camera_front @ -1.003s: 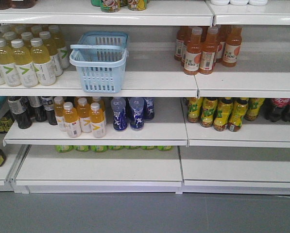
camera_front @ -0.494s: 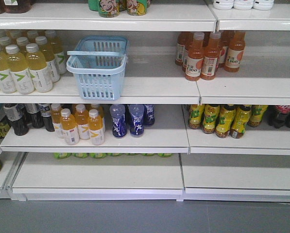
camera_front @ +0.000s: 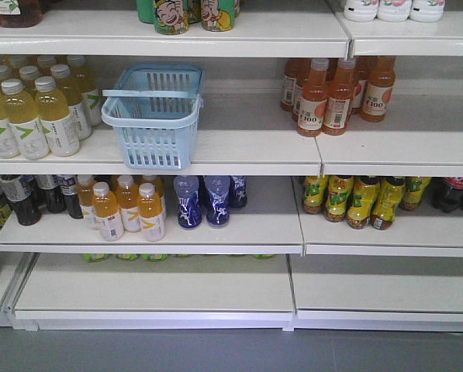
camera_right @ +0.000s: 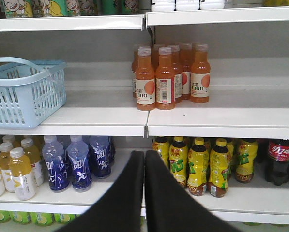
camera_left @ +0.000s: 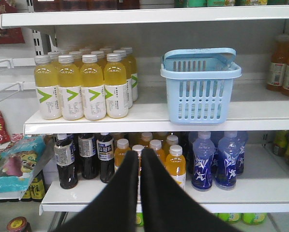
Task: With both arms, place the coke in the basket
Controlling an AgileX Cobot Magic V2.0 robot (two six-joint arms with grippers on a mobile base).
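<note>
- On my left wrist feed, the left gripper sits at the bottom of the picture. Its two black fingers are pressed together with nothing between them.
- The right gripper looks the same on its own feed: fingers closed tip to tip, holding nothing.
- The basket stands upright on the middle white shelf, in the left bay and close to the front edge.
- Its handle seems to lie folded low across the opening, though the front camera is too soft for me to be sure.
- Just beside the basket on its left is a block of pale yellow bottles with white labels and a green mark. I can see a narrow gap between them and the basket.
- On the same level in the next bay, well apart from the basket, is a cluster of orange juice bottles.
- One shelf down, below the basket, are blue bottles. Small orange-yellow bottles stand to their left, and dark bottles with white labels are further left.
- In the right bay of that lower shelf are yellow-green labelled bottles. At the far right stand dark cola bottles in plastic with red labels.
- From the left wrist, the basket is up and to the right of the closed fingers, well apart from them.
- From the right wrist, the basket sits at the left edge, partly cut off.
</note>
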